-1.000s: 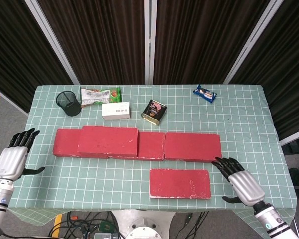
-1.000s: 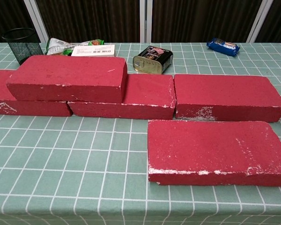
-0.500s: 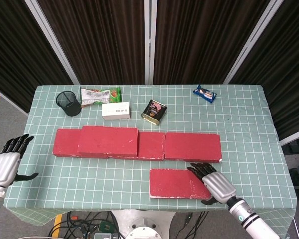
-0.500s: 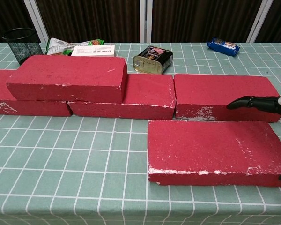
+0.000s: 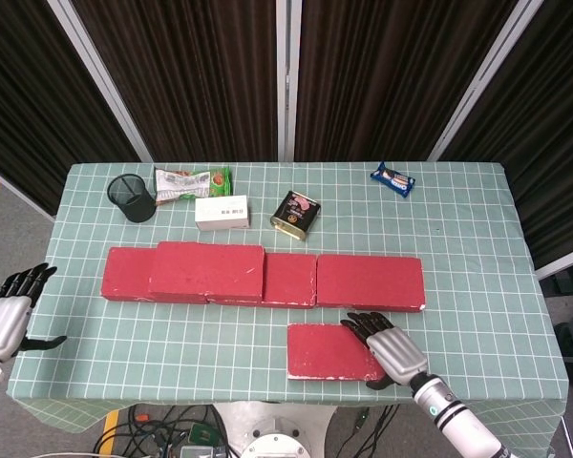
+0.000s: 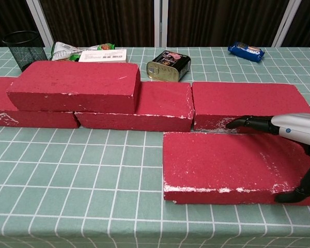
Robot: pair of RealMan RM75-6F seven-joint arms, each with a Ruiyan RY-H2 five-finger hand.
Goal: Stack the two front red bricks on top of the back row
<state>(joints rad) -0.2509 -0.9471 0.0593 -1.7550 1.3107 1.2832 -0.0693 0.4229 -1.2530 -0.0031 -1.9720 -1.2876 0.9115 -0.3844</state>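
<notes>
Currently the front brick [image 5: 345,351] lies flat near the worktop [image 5: 477,248] front edge, right of centre, a narrow gap separating it from the back row [image 5: 263,278]. Right hand [image 5: 390,349] sits over its right end, fingers [image 6: 248,123] stretched along the far top edge, thumb at the near right corner; whether they grasp it, cannot tell. One stacked brick [image 5: 208,271] tops the row's left part. Left hand [image 5: 4,320] hangs off the left edge, fingers released.

Front red brick [image 5: 332,350] flat before back row [image 5: 363,281]; second brick [image 5: 207,270] apparently already stacked.
</notes>
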